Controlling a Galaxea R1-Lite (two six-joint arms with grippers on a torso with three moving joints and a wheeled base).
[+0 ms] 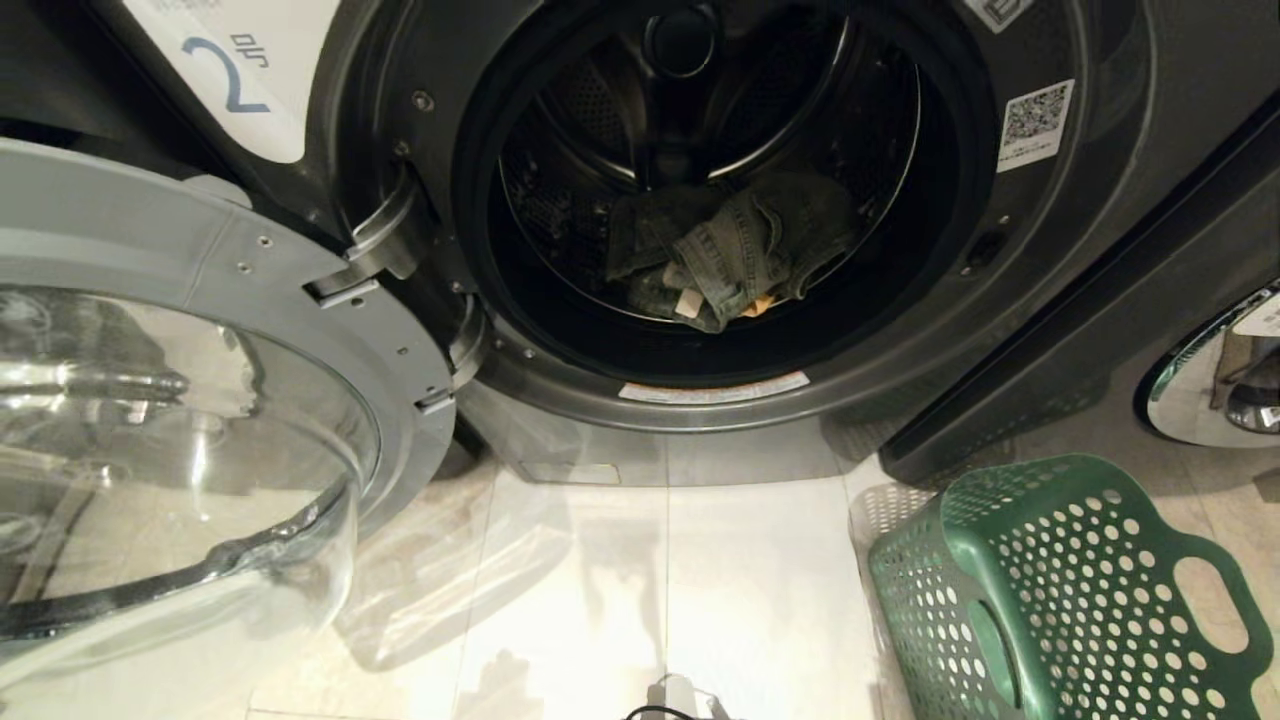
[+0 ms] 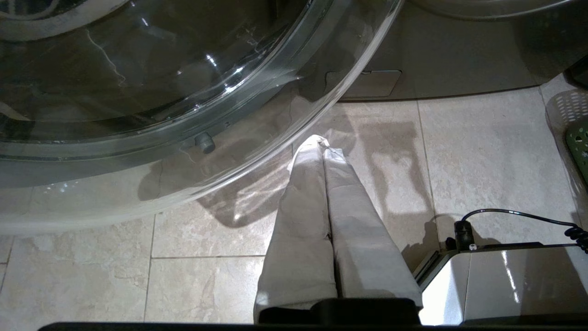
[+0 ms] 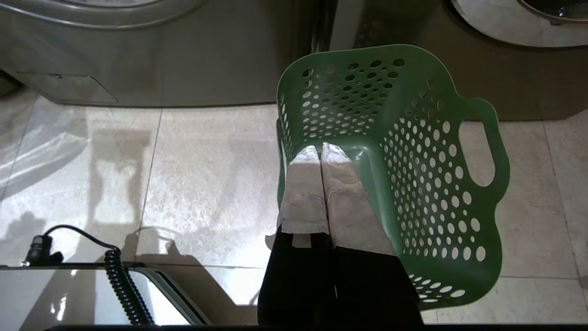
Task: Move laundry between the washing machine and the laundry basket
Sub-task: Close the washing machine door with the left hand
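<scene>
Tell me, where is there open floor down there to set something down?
The pale tiled floor is bare between the open glass door and the green laundry basket, in front of the washing machine. The basket itself looks empty. It gets tight on the right, where the basket sits close to the neighbouring machine.

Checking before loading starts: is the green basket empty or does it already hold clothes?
Empty. The basket shows bare green plastic inside in the right wrist view; the clothes lie in the washer drum.
</scene>
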